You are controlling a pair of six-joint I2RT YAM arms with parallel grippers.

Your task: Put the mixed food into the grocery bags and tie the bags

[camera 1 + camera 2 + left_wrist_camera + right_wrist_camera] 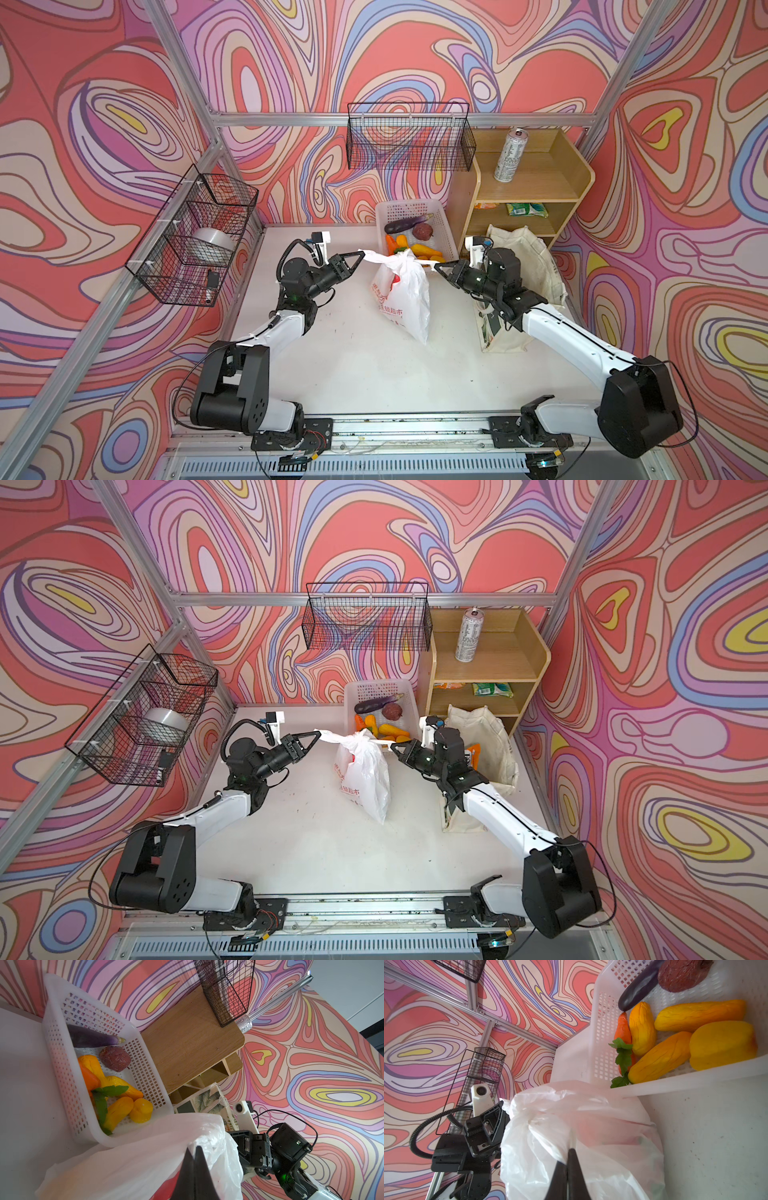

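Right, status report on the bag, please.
Left gripper shut on white plastic bag handle; right gripper shut on opposite handle. Bag stretched between. Lattice basket close behind.

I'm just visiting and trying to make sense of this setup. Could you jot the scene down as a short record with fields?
Left pincer: shut on one pulled-out top end of the white plastic bag
Right pincer: shut on the bag's opposite top end
Canvas tote: in front of the wooden shelf, partly hidden by the right arm
White basket: holds an eggplant and yellow toy produce
Shelf contents: silver can on top, green snack packet lower down
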